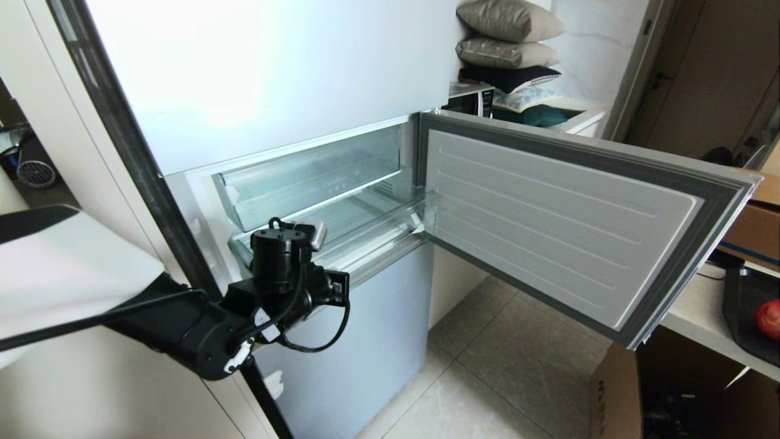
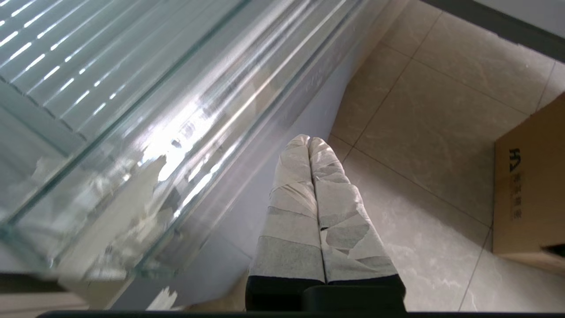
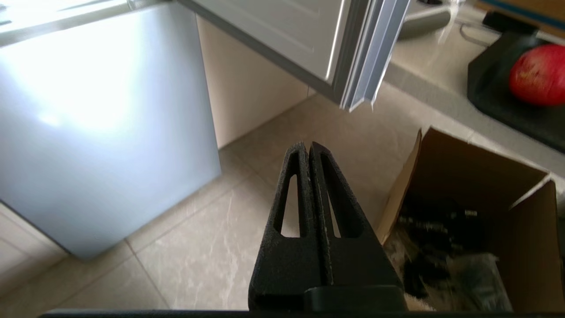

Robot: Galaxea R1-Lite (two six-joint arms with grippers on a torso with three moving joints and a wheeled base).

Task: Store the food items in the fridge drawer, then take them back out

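The fridge drawer [image 1: 378, 242] is a clear plastic bin pulled partway out of the open fridge; its ribbed floor and see-through front wall [image 2: 132, 145] fill much of the left wrist view. My left gripper [image 1: 312, 233] is just in front of that wall, and its taped fingers [image 2: 291, 176] are pressed shut on nothing, outside the drawer. A glossy red apple [image 1: 769, 318] lies on a black tray at the far right; it also shows in the right wrist view [image 3: 537, 74]. My right gripper [image 3: 308, 145] hangs shut and empty over the floor, outside the head view.
The fridge door [image 1: 548, 225] stands swung open to the right, between the drawer and the counter [image 1: 701, 314] that carries the black tray [image 1: 744, 305]. An open cardboard box [image 3: 476, 212] sits on the tiled floor under the counter. The frosted lower fridge panel [image 1: 365, 341] is shut.
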